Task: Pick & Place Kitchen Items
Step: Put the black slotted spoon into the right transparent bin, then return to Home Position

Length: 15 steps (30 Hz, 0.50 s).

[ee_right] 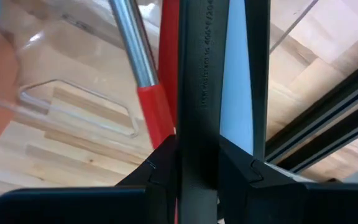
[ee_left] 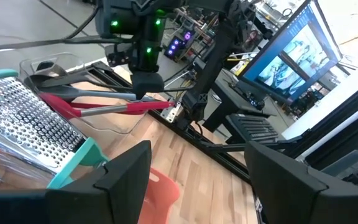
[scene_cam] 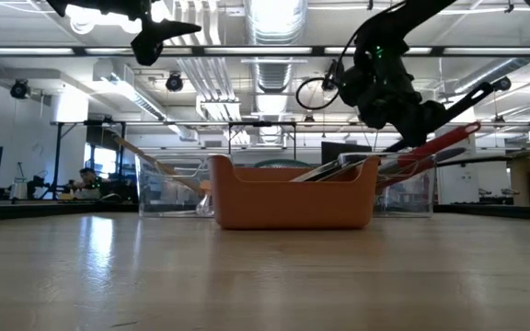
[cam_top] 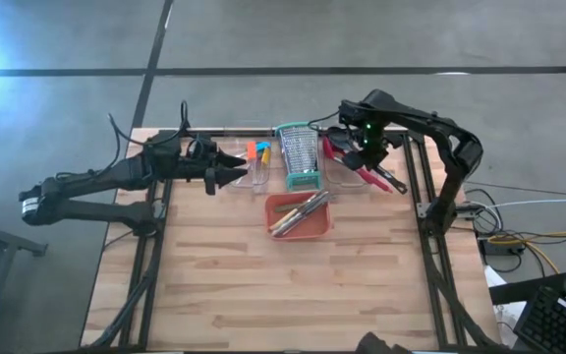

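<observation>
My right gripper (cam_top: 364,153) points steeply down over the right clear bin (cam_top: 347,175), shut on a dark utensil handle (ee_right: 194,74). A red utensil with a steel shaft (ee_right: 143,74) lies beside that handle in the same bin. Several slim utensils lie in the orange tray (cam_top: 300,228) at mid-table. The steel grater with teal rims (cam_top: 300,157) lies flat behind the tray. Orange and blue handles stick up from the left clear bin (cam_top: 257,162). My left gripper (cam_top: 236,169) hovers level to the left of that bin, open, with nothing between its fingers. My right gripper pinches the dark utensil's handle (ee_right: 194,127) between its two fingers, partway along its length. The fingers (ee_left: 146,82) come from above, pointing steeply down, across the handle. The utensil slants, its head end (ee_left: 45,78) low in the clear bin and its free end (scene_cam: 497,85) raised.
Black frame rails (cam_top: 416,187) run along the table's right side close to the right bin. Bare wooden tabletop (cam_top: 293,295) lies between the tray and the near edge. Monitors and cables stand beyond the table's right edge.
</observation>
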### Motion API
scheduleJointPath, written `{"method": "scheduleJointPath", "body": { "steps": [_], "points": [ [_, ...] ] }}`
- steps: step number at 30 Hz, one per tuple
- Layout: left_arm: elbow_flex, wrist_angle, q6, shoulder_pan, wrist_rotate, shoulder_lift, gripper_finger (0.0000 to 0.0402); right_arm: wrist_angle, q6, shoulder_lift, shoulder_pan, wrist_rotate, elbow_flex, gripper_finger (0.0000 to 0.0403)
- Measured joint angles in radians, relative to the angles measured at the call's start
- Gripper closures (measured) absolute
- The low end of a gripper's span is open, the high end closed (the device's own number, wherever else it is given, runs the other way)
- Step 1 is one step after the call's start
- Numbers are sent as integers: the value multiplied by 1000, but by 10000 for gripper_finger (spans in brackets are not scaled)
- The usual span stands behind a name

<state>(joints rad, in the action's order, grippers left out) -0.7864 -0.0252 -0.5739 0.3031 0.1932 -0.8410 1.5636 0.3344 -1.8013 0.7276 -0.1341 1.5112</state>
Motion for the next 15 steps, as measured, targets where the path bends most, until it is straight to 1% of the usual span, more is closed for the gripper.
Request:
{"method": "scheduleJointPath", "body": {
  "steps": [5,6,11,15],
  "points": [
    [0,6,4,0,0,0,138,-8,1,-18,-1,1,0,332],
    [1,6,14,0,0,0,138,-9,1,-16,-1,1,0,321],
    [2,6,42,0,0,0,138,-15,6,22,0,3,0,232],
    [2,5,40,0,0,0,138,-25,16,86,-4,2,1,189]
  ]
}}
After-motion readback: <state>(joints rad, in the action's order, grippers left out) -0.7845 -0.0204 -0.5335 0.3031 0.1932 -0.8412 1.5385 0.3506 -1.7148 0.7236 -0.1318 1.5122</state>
